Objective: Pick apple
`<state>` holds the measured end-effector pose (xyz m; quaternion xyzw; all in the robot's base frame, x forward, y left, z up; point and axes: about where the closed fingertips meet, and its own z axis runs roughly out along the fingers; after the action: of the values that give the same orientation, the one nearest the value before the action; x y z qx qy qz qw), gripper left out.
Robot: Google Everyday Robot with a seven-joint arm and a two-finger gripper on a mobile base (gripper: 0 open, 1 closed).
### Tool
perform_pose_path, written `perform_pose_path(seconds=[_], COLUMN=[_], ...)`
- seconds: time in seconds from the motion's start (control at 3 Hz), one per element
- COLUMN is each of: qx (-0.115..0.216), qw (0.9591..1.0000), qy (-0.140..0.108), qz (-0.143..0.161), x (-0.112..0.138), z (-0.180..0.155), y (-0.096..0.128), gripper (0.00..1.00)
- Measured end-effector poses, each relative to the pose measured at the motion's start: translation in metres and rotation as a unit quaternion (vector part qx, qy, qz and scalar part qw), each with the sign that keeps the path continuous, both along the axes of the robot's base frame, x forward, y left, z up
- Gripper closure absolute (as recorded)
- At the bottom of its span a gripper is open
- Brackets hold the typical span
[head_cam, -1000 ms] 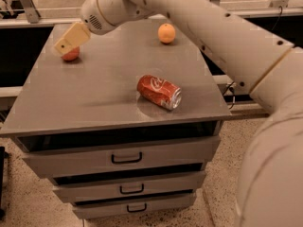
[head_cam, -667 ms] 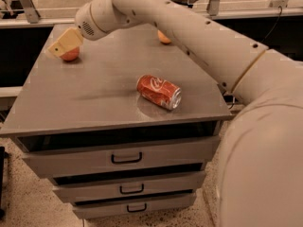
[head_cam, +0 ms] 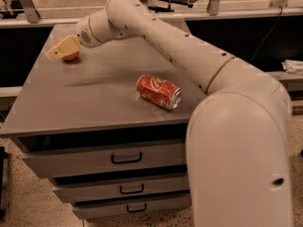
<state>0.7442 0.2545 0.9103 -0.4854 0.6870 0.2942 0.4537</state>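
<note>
Grey bench over drawers carries the apple at its far left corner, directly beneath the jaws, which hide most of it. Whether they are released or clenched on it I cannot tell. It is probably firm, light, smooth-skinned and apt to roll, so it wants a hold across its widest middle. A Coca-Cola can lies well apart from the jaws.

Cabinet top | can on side, centre | apple far-left, seemingly under end effector
</note>
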Motion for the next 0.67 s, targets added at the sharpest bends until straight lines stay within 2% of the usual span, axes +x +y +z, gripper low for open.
perform_pose_path(seconds=[0.33, 0.67], qx=[0.007, -0.001], qw=[0.9999, 0.9997], qy=[0.009, 0.015], qz=[0.011, 0.021], x=[0.017, 0.031], z=[-0.013, -0.028], y=[0.019, 0.032], gripper=[0.0, 0.0])
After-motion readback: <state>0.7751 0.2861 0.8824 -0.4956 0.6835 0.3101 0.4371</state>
